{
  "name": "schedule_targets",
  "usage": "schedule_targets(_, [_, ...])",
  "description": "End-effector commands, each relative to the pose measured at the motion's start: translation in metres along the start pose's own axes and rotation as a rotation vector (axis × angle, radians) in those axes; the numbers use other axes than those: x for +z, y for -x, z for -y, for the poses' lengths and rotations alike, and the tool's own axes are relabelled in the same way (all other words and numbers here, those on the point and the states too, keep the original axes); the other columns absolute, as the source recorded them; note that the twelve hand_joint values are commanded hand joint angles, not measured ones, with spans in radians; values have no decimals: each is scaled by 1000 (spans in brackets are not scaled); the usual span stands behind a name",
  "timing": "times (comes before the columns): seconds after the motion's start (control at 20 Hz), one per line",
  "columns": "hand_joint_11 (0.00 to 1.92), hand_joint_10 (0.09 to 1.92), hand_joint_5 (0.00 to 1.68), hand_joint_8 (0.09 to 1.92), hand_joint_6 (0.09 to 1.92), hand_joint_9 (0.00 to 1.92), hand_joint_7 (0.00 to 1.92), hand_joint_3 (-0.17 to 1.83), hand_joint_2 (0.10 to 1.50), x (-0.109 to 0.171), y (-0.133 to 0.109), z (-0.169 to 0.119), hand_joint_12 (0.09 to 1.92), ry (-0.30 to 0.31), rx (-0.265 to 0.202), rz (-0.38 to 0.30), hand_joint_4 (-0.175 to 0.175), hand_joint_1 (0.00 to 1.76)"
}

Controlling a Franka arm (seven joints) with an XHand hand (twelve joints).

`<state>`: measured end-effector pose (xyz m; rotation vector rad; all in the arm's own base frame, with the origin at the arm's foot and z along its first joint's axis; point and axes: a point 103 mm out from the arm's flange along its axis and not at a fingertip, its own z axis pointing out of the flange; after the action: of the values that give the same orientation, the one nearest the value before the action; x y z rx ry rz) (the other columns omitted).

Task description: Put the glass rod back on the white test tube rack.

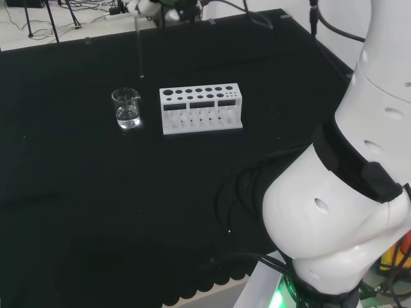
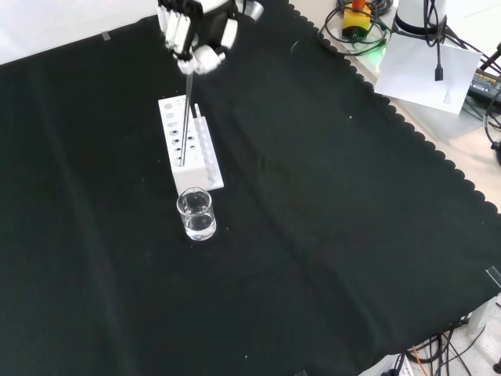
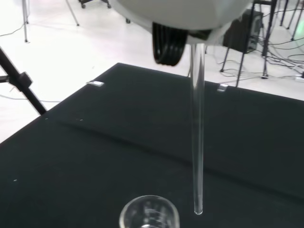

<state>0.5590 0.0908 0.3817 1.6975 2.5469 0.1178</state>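
Hanging upright from the hand [image 2: 197, 31], the rod [image 2: 188, 117] is pinched at its top end by curled fingers. In the head view its tip is held clear of the cloth, at about 10 o'clock from the rack [image 1: 201, 109] and 12 o'clock from the beaker [image 1: 126, 108]. Transport is judged under way. Next, the tip needs aligning over a rack hole, then lowering.

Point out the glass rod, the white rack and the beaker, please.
glass rod [image 3: 197, 142]: wrist view, middle of its shaft.
white test tube rack [image 1: 201, 109]: head view, front face.
beaker [image 2: 196, 215]: front view, its glass side wall.
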Motion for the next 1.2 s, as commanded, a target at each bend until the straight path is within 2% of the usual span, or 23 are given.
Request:
schedule_targets(0.05, [1652,950,1131,1243,721,1684,1148,810,656,-17,89,56,989,8,162,8,-175,1307])
schedule_targets(0.3, [1652,949,1132,1243,720,1685,1149,811,654,-20,127,84,990,2,243,22,-175,1307])
schedule_targets(0.5, [1653,949,1133,1243,719,1686,1149,813,653,-20,145,102,990,2,276,23,-175,1307])
schedule_targets(0.7, [1653,948,1134,1242,718,1686,1150,814,653,-17,149,108,991,-4,280,24,-175,1307])
schedule_targets(1.2, [1654,947,1135,1242,716,1687,1150,814,652,-1,140,105,991,-28,261,20,-175,1307])
